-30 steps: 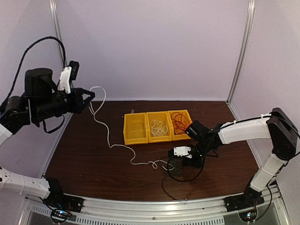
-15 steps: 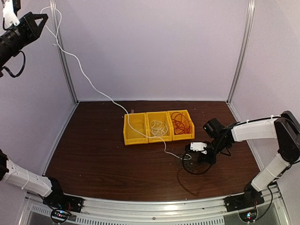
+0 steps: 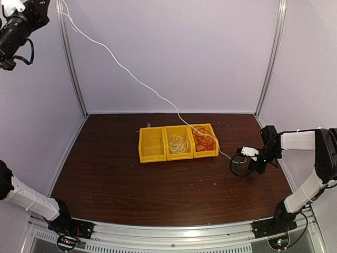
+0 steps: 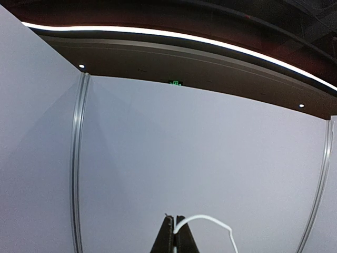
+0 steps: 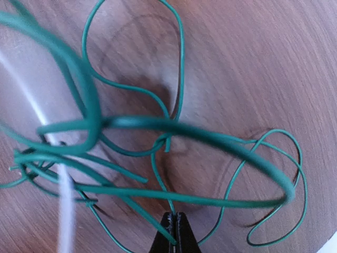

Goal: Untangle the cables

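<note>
A white cable (image 3: 131, 74) stretches taut through the air from my left gripper (image 3: 43, 9), raised high at the top left, down to the table by my right gripper (image 3: 246, 162). The left wrist view shows the left gripper (image 4: 175, 217) shut on that white cable's end (image 4: 205, 219). My right gripper (image 5: 176, 215) is shut on a strand of the green cable (image 5: 210, 138), whose loops spread over the table. The blurred white cable (image 5: 66, 211) crosses these loops at the left. From above, the green cable (image 3: 237, 167) is a faint tangle within the dark ring of my right arm's own cable.
Three yellow bins (image 3: 151, 145) stand in a row at mid-table. The middle one holds a coil of white cable (image 3: 179, 142), the right one a coil of red cable (image 3: 202, 137). Frame posts (image 3: 71, 68) stand at the back corners.
My left gripper rose up and to the left, drawing the white cable off the table until taut. My right gripper slid rightward across the table with the green tangle.
</note>
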Robot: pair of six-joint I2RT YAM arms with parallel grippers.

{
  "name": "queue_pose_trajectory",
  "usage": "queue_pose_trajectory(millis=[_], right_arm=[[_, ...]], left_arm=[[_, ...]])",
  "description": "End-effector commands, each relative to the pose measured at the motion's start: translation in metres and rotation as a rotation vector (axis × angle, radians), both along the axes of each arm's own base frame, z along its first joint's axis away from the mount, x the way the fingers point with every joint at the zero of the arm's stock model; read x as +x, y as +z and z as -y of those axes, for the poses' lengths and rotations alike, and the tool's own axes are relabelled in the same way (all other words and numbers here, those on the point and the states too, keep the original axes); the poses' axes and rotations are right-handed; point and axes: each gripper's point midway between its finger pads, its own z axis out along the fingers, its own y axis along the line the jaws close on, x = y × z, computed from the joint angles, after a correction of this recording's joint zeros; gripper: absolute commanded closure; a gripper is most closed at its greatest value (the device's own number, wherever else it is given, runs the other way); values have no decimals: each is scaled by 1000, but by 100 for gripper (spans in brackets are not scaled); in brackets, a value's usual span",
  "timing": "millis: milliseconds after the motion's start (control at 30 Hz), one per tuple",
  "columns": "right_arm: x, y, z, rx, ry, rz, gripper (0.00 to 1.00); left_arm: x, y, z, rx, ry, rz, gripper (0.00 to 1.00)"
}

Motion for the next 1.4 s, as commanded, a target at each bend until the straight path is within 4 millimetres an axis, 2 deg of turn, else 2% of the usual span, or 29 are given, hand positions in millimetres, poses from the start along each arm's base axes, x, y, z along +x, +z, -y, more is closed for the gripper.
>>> queue_pose_trajectory(millis=[0,167,233,300,400,433,500,567,633,700,767,933,1200,1367], right_arm=[[14,7,18,19,-10,11,99],[34,9,35,13,-63,37,100],[36,11,37,38,-68,27,100],[35,15,33,59,-56,25,100],[49,20,39,73,-122,72,100],[53,18,44,75,-151,68,100],[55,7,53,81,-171,16,100],[51,4,51,115,-155,-37,100],[48,12,43,151,-127,-22,99],[47,24,33,180,-103,7,97],[45,35,24,217,-89,13,94],[40,55,7,298,-77,18,80],[30,75,-11,331,-54,54,73],[27,76,-18,353,-56,59,69]], left_arm=[[-11,17,-24,-68,72,65,100],[-26,31,-53,-112,152,104,100],[-34,38,-65,-118,177,117,100],[-29,32,-59,-97,179,114,100],[-17,22,-44,-54,173,71,100],[-20,24,-49,-75,177,78,100],[-37,35,-72,-150,193,130,100],[-49,44,-84,-185,190,175,100],[-39,43,-67,-128,162,149,100],[-20,30,-29,-28,89,116,100],[-7,17,-4,9,34,86,100],[24,-16,49,85,-50,35,100],[73,-72,130,160,-170,-77,100],[91,-81,164,169,-223,-79,100]])
